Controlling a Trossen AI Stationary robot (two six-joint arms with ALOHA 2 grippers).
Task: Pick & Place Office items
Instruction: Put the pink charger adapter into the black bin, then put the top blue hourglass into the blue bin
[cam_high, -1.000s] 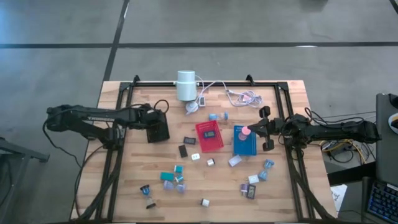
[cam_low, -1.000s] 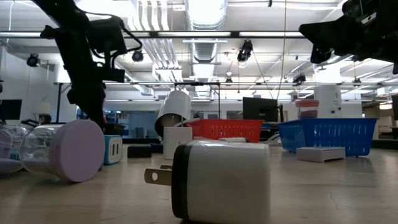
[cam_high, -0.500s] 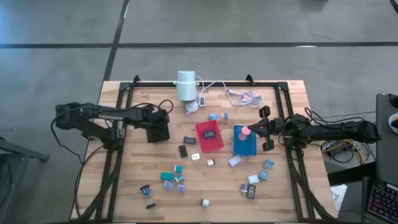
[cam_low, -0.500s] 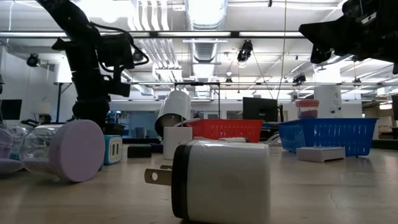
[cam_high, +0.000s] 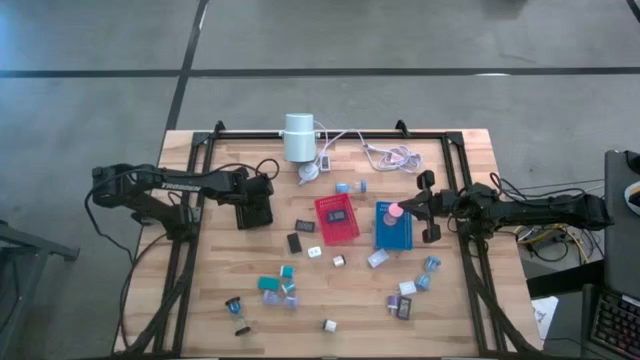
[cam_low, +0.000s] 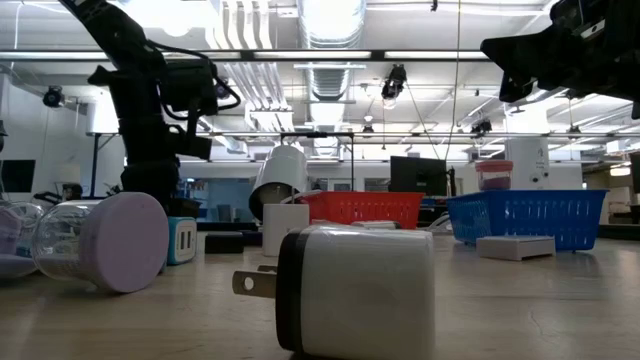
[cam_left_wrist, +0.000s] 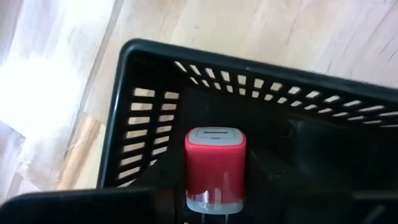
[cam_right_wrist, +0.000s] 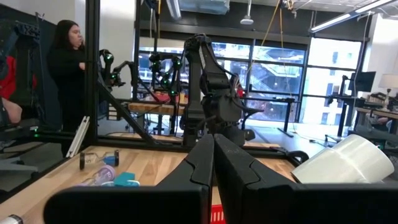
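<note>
My left gripper (cam_high: 252, 203) reaches down into the black tray (cam_high: 262, 218) at the table's left. The left wrist view shows a red charger block (cam_left_wrist: 214, 163) with a grey end and white base just above the tray's floor (cam_left_wrist: 298, 149), between the fingers. My right gripper (cam_high: 410, 209) hovers shut, high beside the blue tray (cam_high: 393, 232), where a pink disc (cam_high: 394, 211) stands. The other small office items lie scattered on the near half of the table (cam_high: 275, 285). My left gripper is partly open at the red charger block's white base end (cam_left_wrist: 211, 202), coming from above and pointing down into the tray. Its dark fingers barely show against the black tray, and they have no hold on the block. The block's grey end (cam_left_wrist: 214, 134) points away from the wrist.
A red tray (cam_high: 336, 222) with a black piece in it sits mid-table. A white cylinder (cam_high: 298, 138) with cables (cam_high: 390, 155) stands at the far edge. A white charger (cam_low: 350, 290) and a lilac disc (cam_low: 125, 242) lie near the low camera. A person (cam_right_wrist: 65, 68) stands beyond the table.
My left arm has shifted toward the table's right and lowered its gripper into the black tray. It then held almost still for the last half second.
</note>
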